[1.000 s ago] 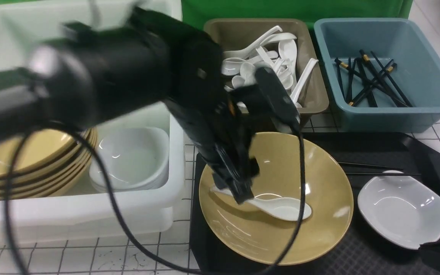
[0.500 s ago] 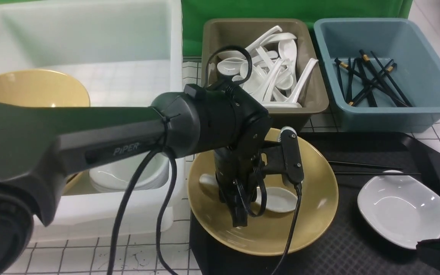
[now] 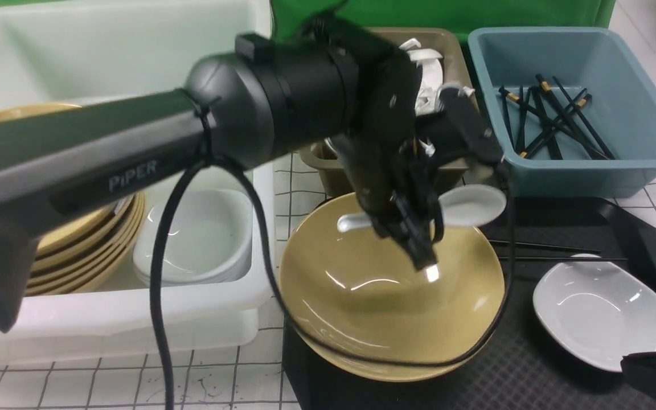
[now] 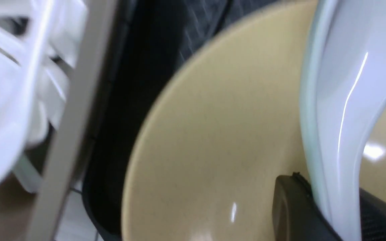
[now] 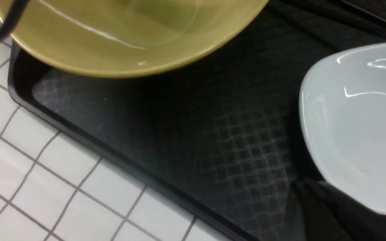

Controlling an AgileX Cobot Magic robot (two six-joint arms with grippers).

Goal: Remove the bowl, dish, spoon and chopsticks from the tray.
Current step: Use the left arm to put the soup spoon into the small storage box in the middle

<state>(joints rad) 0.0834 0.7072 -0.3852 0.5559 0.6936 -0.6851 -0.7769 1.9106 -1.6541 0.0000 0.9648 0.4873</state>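
Two tools: the left tool is clenched on the spoon, held above the bowl on the tray; the right tool, closed, sits beside the dish. Lettering on the left arm reads "PiPER". The front and right wrist views show the chopsticks, lying on the tray behind the dish.

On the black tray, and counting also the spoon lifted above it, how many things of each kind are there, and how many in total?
Yellow bowl: 1
White dish: 1
Black chopsticks: 2
White spoon, held in the left gripper: 1
Total: 5
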